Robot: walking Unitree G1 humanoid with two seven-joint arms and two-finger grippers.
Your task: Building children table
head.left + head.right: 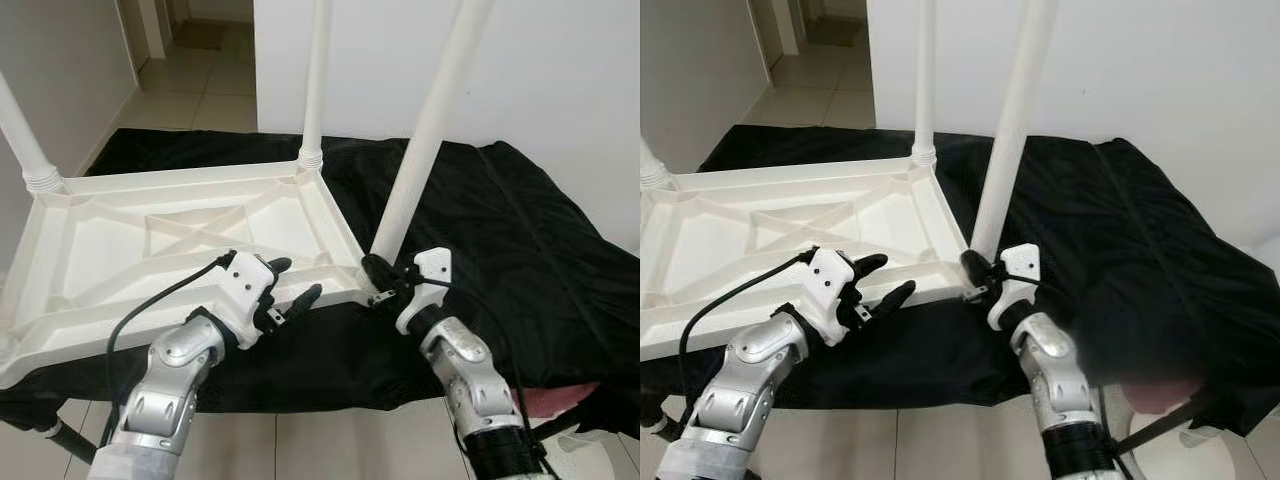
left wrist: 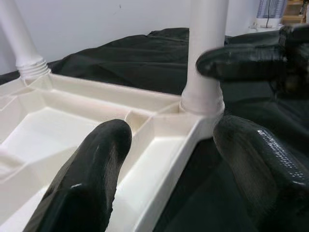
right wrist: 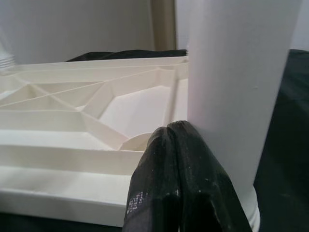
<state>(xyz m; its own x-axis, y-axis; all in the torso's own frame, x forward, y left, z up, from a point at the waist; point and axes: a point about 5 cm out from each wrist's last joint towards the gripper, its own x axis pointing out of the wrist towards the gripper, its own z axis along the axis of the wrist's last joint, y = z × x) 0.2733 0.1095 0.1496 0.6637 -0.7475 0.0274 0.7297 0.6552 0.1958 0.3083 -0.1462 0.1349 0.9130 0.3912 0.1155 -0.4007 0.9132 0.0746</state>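
Observation:
A white plastic children's table (image 1: 120,250) lies upside down on a black cloth (image 1: 520,250). Three white legs stand up from its corners: far left (image 1: 22,135), back (image 1: 317,80) and near right (image 1: 428,135). My left gripper (image 1: 298,280) is open at the near rim, one finger over the inside of the tabletop and the other outside the edge (image 2: 159,159). My right gripper (image 1: 378,272) is shut, its two fingertips (image 3: 169,140) pressed together against the base of the near right leg (image 3: 241,87), where the leg meets its corner socket.
The black cloth drapes over a low surface and hangs toward the tiled floor (image 1: 300,445) in front. A white wall (image 1: 560,70) rises behind, and a hallway (image 1: 200,60) opens at the back left. Something pink (image 1: 565,398) lies at the lower right.

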